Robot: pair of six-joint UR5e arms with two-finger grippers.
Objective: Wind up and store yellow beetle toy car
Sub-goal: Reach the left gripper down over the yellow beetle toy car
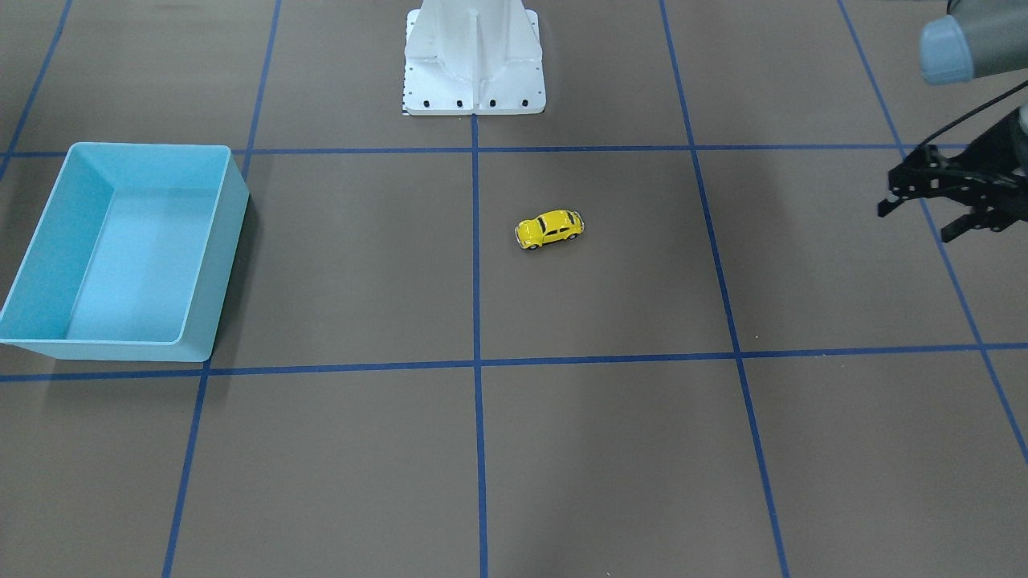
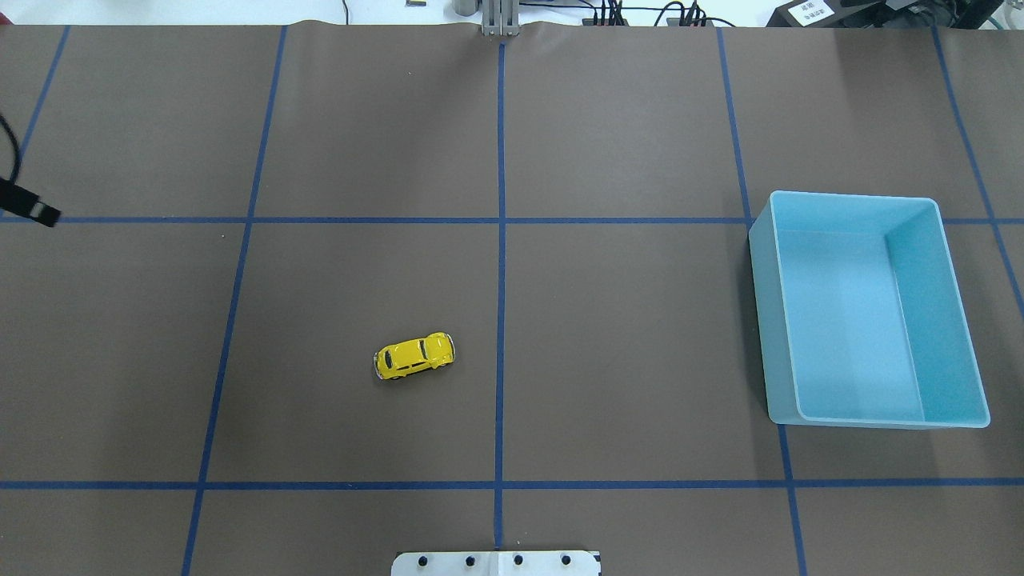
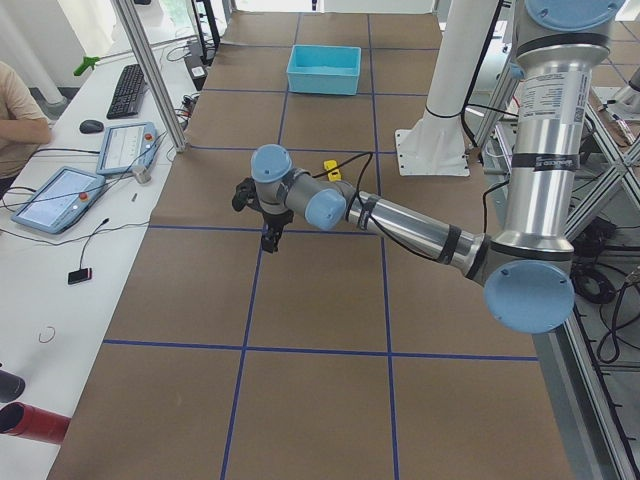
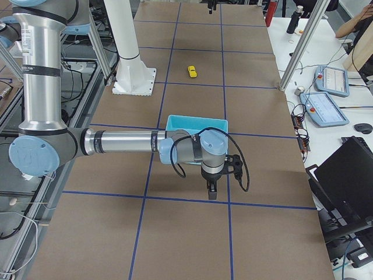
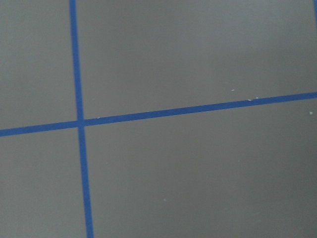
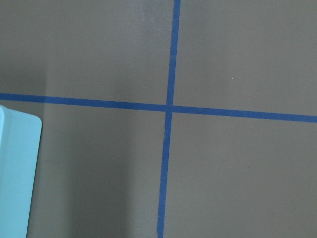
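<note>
Nearest, the left gripper (image 1: 923,218) hangs wide open, empty — plain only from the front. Mid-table, well left of the bin (image 2: 764,320), the car (image 1: 549,229) lies left-right, slightly skewed, nose unclear. Whether the right gripper (image 4: 211,188) is open — cannot tell.

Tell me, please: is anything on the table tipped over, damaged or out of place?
Nothing stands out. The car stands on its wheels, whole as far as can be seen; the bin sits upright and empty, apart from it.

A robotics lab: a teach pendant (image 3: 60,200), keyboard (image 3: 127,90) and aluminium framing (image 3: 147,70) flank the tape-gridded table (image 2: 640,320).
</note>
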